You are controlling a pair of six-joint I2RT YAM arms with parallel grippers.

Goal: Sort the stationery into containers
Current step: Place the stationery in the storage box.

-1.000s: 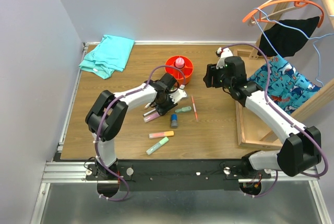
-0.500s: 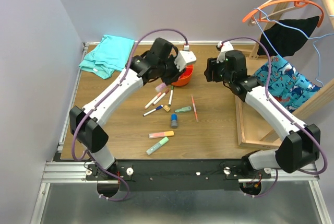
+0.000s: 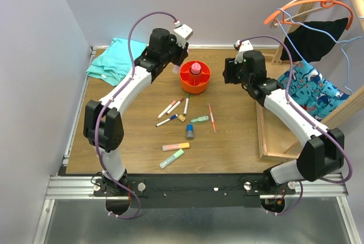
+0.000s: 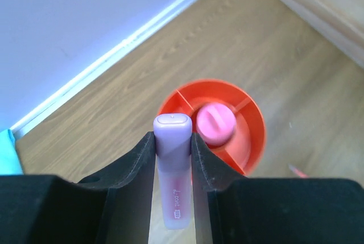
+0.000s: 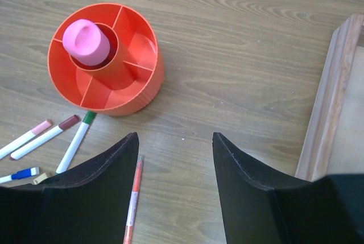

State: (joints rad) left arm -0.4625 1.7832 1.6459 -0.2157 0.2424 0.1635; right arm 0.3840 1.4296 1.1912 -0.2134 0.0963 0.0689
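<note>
From above, your left claw (image 3: pixel 173 61) hung by the organiser's (image 3: pixel 185 83) far-left rim, while loose markers (image 3: pixel 173 107) lay on the worktop (image 3: pixel 239 141). In the left wrist view, that claw (image 4: pixel 172 139) gripped a lilac highlighter (image 4: pixel 172 193), its long axis across the fingers. The organiser (image 4: pixel 250 147) sat just beyond and to the right, and I'd judge the drop depended on closing that offset. In the right wrist view, your right claw (image 5: pixel 175 141) gaped empty, short of the organiser (image 5: pixel 136 96).

A teal folded cloth (image 3: pixel 116 56) lies in the far left corner of the wooden table (image 3: pixel 124 149), close to the wall. At the right edge sits a shallow wooden tray (image 3: pixel 266 136) — blue patterned fabric (image 3: pixel 310 87) lies across its far end, with a black garment (image 3: pixel 318 36) and an orange hanger (image 3: pixel 272 17) hanging above.
</note>
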